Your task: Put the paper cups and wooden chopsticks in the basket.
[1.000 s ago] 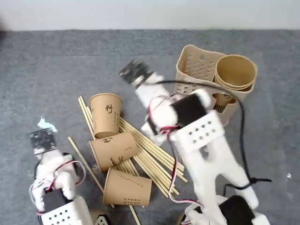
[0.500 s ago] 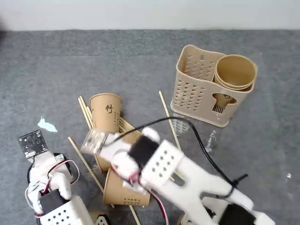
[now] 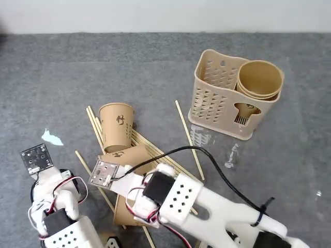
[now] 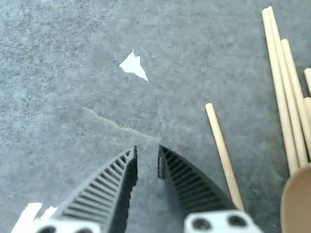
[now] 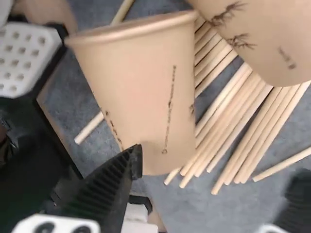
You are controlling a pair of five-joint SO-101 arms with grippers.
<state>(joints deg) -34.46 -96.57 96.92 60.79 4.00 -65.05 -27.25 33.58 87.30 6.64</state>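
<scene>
1. Three paper cups (image 3: 116, 125) are seen loose on the grey table (image 3: 77, 72), all lying among or just beside the wooden chopsticks (image 3: 160, 157), which are spread in a fan at the middle of the table
2. More cups (image 3: 260, 77) are stacked inside the basket (image 3: 217, 98), which stands well apart from the loose pile, at the far right
3. One single chopstick (image 3: 187, 135) is laid by itself between the pile and the basket
4. The right gripper (image 5: 214, 167) is spread wide and nothing is grasped; it is held low over the cup lying on its side (image 5: 146, 107), whose base is just beyond one fingertip
5. The left gripper (image 4: 146, 151) is parted by a narrow gap and nothing is held; it is pointed at bare table near a white paper scrap (image 4: 133, 65), with one chopstick (image 4: 221, 145) beside it
</scene>
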